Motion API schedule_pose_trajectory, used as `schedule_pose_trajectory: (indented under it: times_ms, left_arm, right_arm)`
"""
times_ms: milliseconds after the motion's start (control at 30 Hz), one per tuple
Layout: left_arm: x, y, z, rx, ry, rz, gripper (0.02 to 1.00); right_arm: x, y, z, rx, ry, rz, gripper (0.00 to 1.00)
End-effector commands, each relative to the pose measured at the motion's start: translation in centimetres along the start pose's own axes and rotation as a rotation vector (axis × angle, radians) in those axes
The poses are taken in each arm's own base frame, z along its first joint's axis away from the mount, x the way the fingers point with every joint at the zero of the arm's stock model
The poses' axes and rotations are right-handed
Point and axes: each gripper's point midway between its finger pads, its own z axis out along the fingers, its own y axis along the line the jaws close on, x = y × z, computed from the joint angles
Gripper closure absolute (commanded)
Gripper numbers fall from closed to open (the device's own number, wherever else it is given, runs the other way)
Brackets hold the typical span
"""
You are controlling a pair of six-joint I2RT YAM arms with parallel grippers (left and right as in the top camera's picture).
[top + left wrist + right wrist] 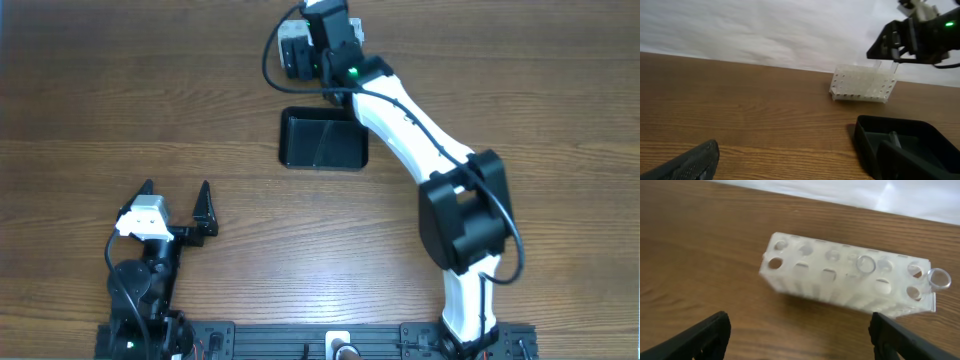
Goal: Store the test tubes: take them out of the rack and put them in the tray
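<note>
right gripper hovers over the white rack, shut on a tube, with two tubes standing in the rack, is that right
Not quite. The right gripper is open and holds nothing, as the right wrist view shows. The rest stands: it hovers over the white rack, and two tubes stand in it, one mid-rack and one at its end.

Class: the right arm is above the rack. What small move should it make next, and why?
Probably lower the right tool over the mid-rack tube and close. The tool hangs open above the rack, holding nothing, and two tubes, that one and a corner tube, stand in the rack, not yet in the tray.
</note>
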Motion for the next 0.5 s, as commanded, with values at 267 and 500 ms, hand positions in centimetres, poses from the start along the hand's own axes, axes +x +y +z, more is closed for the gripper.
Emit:
schedule_pose_trajectory:
  times_ms: [267,500]
  left_arm:
    - [0.2,0.4,0.0,-0.019,-0.004,0.014,0.018]
    - [0.2,0.4,0.0,-0.019,-0.004,0.014,0.018]
  right_arm:
    - [-1.5,-2.6,3.1,0.181,-0.067,0.076,0.115]
    - [-1.8,-3.0,4.4,0.194,-0.112,0.088,0.132]
